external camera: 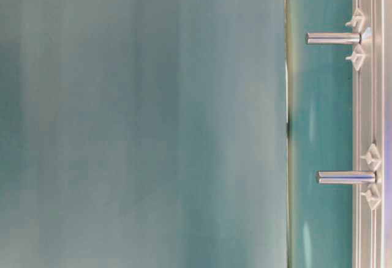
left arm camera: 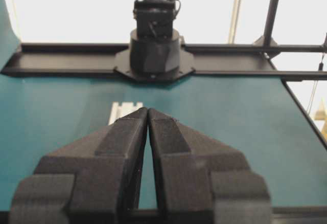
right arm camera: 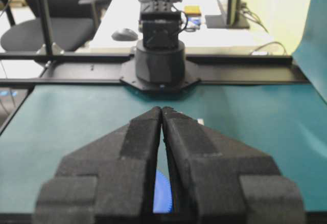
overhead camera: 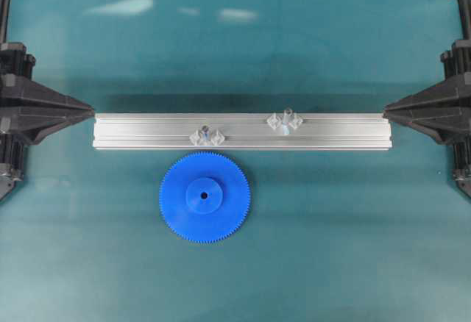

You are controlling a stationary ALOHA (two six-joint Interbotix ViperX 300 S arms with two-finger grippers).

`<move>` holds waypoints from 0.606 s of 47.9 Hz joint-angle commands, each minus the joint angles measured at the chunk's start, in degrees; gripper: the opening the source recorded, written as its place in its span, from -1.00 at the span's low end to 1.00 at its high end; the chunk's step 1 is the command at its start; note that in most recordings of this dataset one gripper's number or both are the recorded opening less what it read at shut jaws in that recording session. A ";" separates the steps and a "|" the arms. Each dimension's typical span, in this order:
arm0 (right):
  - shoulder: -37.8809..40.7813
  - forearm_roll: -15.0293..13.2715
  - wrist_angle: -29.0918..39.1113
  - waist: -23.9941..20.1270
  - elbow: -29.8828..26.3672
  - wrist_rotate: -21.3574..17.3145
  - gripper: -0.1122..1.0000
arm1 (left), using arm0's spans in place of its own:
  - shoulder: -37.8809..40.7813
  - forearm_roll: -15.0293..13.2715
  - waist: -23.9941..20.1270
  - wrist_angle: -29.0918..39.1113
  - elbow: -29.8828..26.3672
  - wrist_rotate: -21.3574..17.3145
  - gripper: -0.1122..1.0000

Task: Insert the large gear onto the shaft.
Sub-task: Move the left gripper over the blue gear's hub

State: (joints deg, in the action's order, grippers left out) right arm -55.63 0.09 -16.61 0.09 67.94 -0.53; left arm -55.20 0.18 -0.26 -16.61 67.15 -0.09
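The large gear (overhead camera: 204, 198), bright blue with a raised hub and a small centre hole, lies flat on the teal table just in front of the aluminium rail (overhead camera: 331, 132). The shaft (overhead camera: 286, 118), a clear peg between two diamond feet, stands on the rail right of centre. My left gripper (overhead camera: 91, 109) is shut and empty, its tip at the rail's left end. My right gripper (overhead camera: 385, 109) is shut and empty at the rail's right end. In the right wrist view a sliver of the gear (right arm camera: 162, 193) shows behind the closed fingers.
A second clear mount with a dark-centred peg (overhead camera: 207, 134) sits on the rail left of centre, just behind the gear. In the table-level view two pegs (external camera: 334, 38) (external camera: 346, 177) stick out from the rail. Black arm bases (left arm camera: 154, 50) (right arm camera: 159, 55) stand at the table's ends.
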 commanded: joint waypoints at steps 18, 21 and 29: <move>-0.18 1.93 16.88 2.02 0.18 -3.96 -0.73 | 0.70 0.62 0.62 6.24 -1.32 2.64 -0.78; -0.09 1.93 17.40 2.81 0.35 -4.66 -0.73 | 1.05 0.62 0.62 7.47 -1.76 2.64 -0.78; 0.70 1.93 19.51 4.13 0.35 -5.01 -0.73 | 3.16 0.70 0.70 11.43 -3.96 4.57 -0.78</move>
State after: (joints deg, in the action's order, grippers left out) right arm -55.90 1.93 2.11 3.60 68.82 -4.92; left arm -53.26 0.62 0.18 -6.33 65.57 3.78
